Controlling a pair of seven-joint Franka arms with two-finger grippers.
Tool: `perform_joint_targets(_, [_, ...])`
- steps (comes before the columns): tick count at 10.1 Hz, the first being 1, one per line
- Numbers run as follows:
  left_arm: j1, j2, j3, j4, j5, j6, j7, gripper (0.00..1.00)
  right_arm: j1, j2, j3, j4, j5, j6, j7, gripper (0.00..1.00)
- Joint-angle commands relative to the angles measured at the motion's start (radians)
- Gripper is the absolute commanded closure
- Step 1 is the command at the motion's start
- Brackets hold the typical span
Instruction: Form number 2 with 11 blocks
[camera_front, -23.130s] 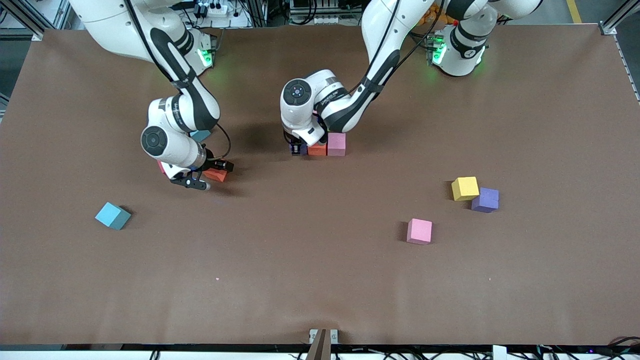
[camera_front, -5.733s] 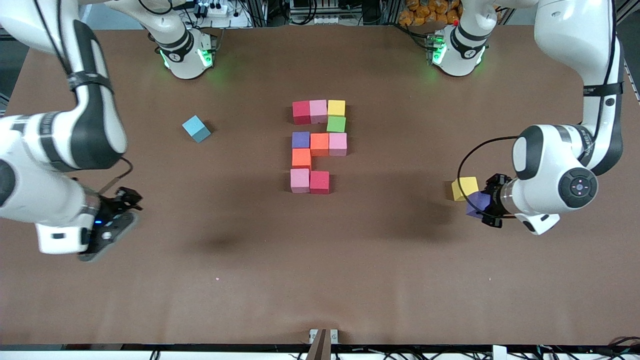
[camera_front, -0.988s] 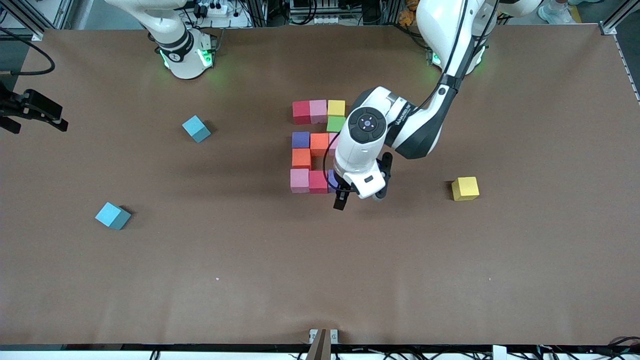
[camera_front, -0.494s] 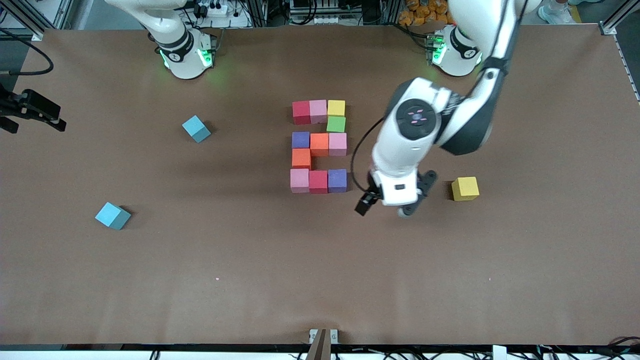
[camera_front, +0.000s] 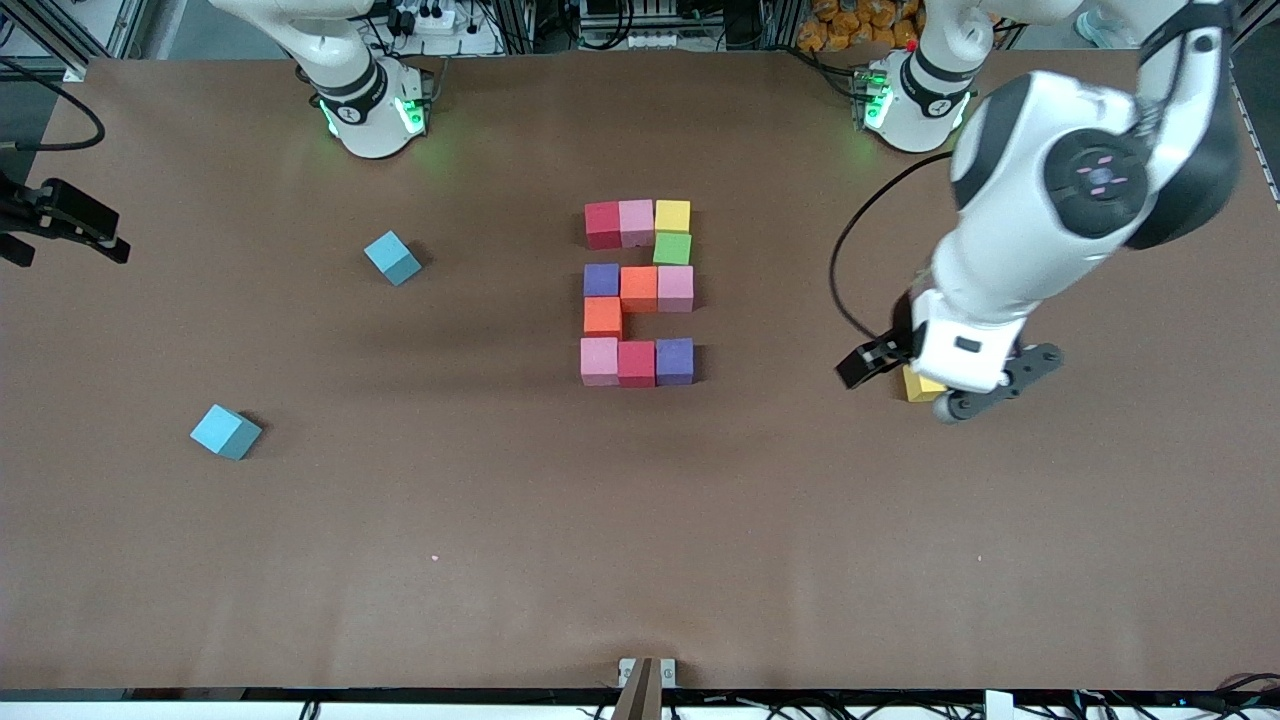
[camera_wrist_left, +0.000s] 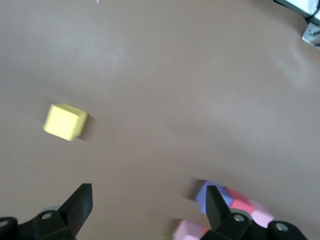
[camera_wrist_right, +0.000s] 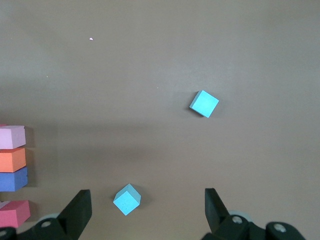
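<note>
The brown table (camera_front: 500, 560) fills the front view, with both arm bases along its upper edge. The left arm (camera_front: 1060, 200) is the biggest thing over it, reaching down toward its own end of the table. The left gripper (camera_front: 905, 385) hangs in the air with its fingers (camera_wrist_left: 80, 205) spread wide and nothing between them. It is off to one side of a loose yellow cube (camera_front: 918, 385), and the wrist body covers most of that cube in the front view; in the left wrist view the same cube (camera_wrist_left: 65, 121) lies clear on the bare cloth, well apart from both fingertips.

The number 2 (camera_front: 638, 292) sits mid-table, well apart from the left gripper toward the right arm's end. Its top row is red, pink and yellow, a green cube follows under the yellow, then purple, orange and pink, a single orange cube, and a bottom row of pink, red and purple. All neighbours touch. Its nearest corner shows in the left wrist view just by one fingertip.

The right gripper (camera_front: 60, 215) waits at the table's edge at the right arm's end, fingers (camera_wrist_right: 80, 210) wide and empty. Two light-blue cubes (camera_front: 392, 257) (camera_front: 226, 431) lie apart on the cloth, both seen between its fingers in the right wrist view.
</note>
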Motion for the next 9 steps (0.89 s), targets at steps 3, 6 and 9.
perform_joint_targets(3, [0.175,-0.211,-0.056,-0.144,0.019,-0.114,0.344,0.0,-0.013,-0.004,0.016,0.014,-0.007,-0.015,-0.002,0.0])
perform_joint_targets(6, [0.423,-0.342,-0.26,-0.238,0.053,-0.113,0.432,0.0,-0.01,-0.006,0.02,0.014,-0.007,-0.015,-0.003,0.0])
perform_joint_targets(9, [0.479,-0.419,-0.324,-0.241,0.103,-0.148,0.487,0.0,-0.004,-0.012,0.017,0.011,-0.007,-0.018,-0.011,0.0])
